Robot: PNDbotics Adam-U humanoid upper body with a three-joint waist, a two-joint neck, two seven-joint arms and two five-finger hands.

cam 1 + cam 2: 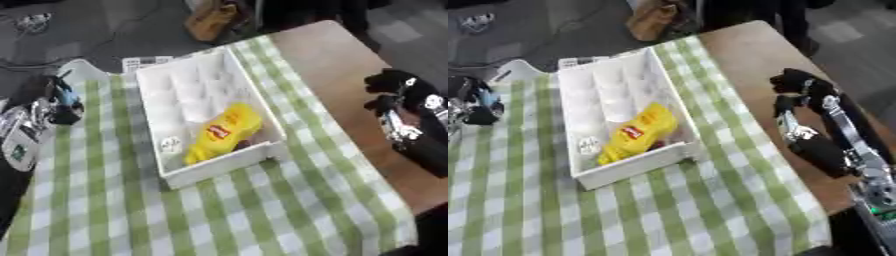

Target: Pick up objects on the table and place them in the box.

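A yellow bottle (225, 132) with a red label lies inside the white box (255, 95) on the green checked tablecloth (262, 210). The right hand (796, 85) hovers right of the box, fingers curled, holding nothing. The left hand (59, 102) shows at the left edge, its fingers partly open.

A robot test room, likely a lab.
Grey floor (105, 30) with loose cables (31, 21); checked cloth (262, 210) over the table (341, 55).
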